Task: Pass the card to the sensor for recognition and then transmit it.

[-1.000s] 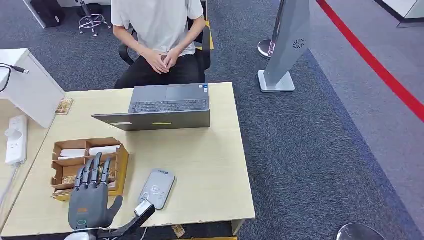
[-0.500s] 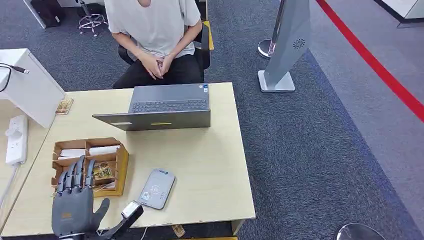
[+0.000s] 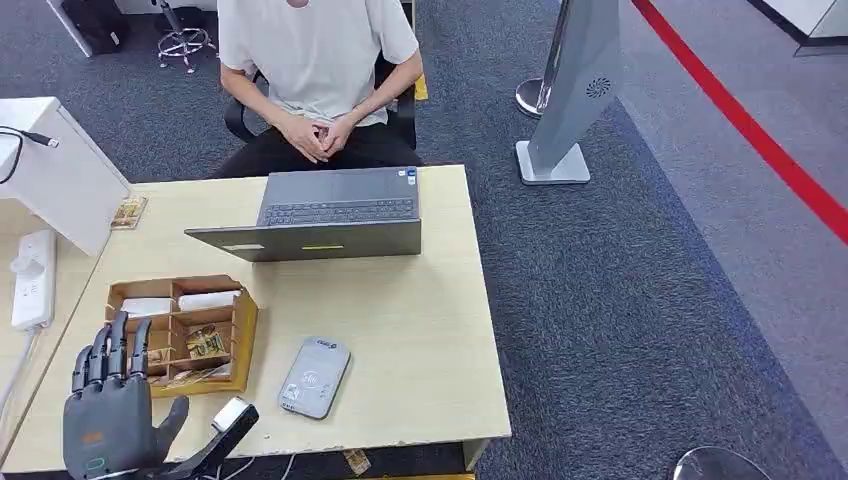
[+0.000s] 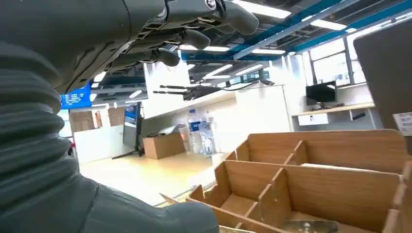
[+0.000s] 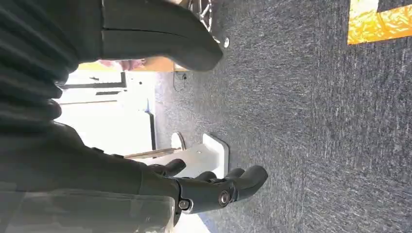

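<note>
A grey card sensor (image 3: pixel 314 377) lies flat near the table's front edge. Left of it stands a wooden card box (image 3: pixel 243 335) with several compartments; patterned cards (image 3: pixel 205 343) lie in its near ones. My left hand (image 3: pixel 108 405) hovers at the table's front left corner, just left of and nearer than the box, fingers spread and holding nothing. The left wrist view has the same hand (image 4: pixel 184 29) above the box (image 4: pixel 340 189), with a card (image 4: pixel 311 225) in a near compartment. My right hand (image 5: pixel 214 187) hangs over the carpet, fingers loosely extended, empty.
An open laptop (image 3: pixel 320 215) sits at the table's far side, with a seated person (image 3: pixel 315 70) behind it, hands clasped. A white box (image 3: pixel 60 175) and a power strip (image 3: pixel 32 280) are at the left. A grey kiosk stand (image 3: pixel 575 90) is on the carpet to the right.
My left hand has drawn back left and toward the table's near edge, off the card box, still empty. The person has shifted in the chair.
</note>
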Controlling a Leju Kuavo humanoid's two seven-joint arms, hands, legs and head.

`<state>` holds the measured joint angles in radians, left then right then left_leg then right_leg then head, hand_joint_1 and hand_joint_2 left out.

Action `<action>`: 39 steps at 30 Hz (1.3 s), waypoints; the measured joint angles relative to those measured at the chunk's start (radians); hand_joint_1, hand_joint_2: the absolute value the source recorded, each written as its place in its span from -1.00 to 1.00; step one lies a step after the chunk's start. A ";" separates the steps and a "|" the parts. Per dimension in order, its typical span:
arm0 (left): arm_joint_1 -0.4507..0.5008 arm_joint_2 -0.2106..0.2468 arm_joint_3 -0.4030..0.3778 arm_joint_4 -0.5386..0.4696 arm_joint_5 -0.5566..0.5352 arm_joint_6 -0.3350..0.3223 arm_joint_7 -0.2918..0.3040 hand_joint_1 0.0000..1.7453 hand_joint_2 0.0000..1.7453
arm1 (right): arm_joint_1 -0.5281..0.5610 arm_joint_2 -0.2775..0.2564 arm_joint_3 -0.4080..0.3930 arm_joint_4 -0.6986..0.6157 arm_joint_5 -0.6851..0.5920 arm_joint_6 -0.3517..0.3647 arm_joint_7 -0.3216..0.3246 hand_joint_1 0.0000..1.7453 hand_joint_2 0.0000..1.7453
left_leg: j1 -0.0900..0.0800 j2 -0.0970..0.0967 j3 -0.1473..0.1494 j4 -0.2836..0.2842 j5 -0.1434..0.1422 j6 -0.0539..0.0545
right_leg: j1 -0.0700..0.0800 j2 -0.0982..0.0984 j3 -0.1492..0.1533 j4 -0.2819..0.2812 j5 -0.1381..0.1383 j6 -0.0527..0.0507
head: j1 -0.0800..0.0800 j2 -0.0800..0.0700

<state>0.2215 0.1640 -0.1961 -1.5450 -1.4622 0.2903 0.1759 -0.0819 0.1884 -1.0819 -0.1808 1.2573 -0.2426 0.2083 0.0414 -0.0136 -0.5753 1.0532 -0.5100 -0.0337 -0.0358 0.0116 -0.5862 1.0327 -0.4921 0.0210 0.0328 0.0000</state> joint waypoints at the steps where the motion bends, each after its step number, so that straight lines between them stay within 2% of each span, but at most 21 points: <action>1: 0.001 0.000 0.007 0.000 0.002 0.000 -0.001 -1.00 1.00 | 0.000 0.000 0.000 0.000 0.000 0.000 0.000 -1.00 1.00 | 0.000 0.000 0.000 0.000 0.000 0.000 | 0.000 0.000 0.000 0.000 0.000 0.000 | 0.000 0.000; 16: 0.006 -0.004 0.080 0.008 0.008 0.003 -0.027 -1.00 1.00 | 0.000 -0.002 0.000 0.000 0.013 0.000 0.001 -1.00 1.00 | 0.000 0.000 0.000 0.000 0.000 0.000 | 0.000 0.000 0.000 0.000 0.000 0.000 | 0.000 0.000; 39: -0.058 -0.063 0.089 0.117 -0.015 0.000 -0.042 -1.00 1.00 | 0.000 -0.005 0.000 0.000 0.019 0.002 0.011 -1.00 1.00 | 0.000 0.000 0.000 0.000 0.000 0.000 | 0.000 0.000 0.000 0.000 0.000 0.000 | 0.000 0.000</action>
<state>0.1634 0.1007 -0.1068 -1.4278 -1.4775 0.2907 0.1335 -0.0820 0.1831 -1.0819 -0.1808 1.2764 -0.2411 0.2197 0.0414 -0.0136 -0.5750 1.0532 -0.5100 -0.0337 -0.0358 0.0116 -0.5864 1.0327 -0.4921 0.0210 0.0324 0.0000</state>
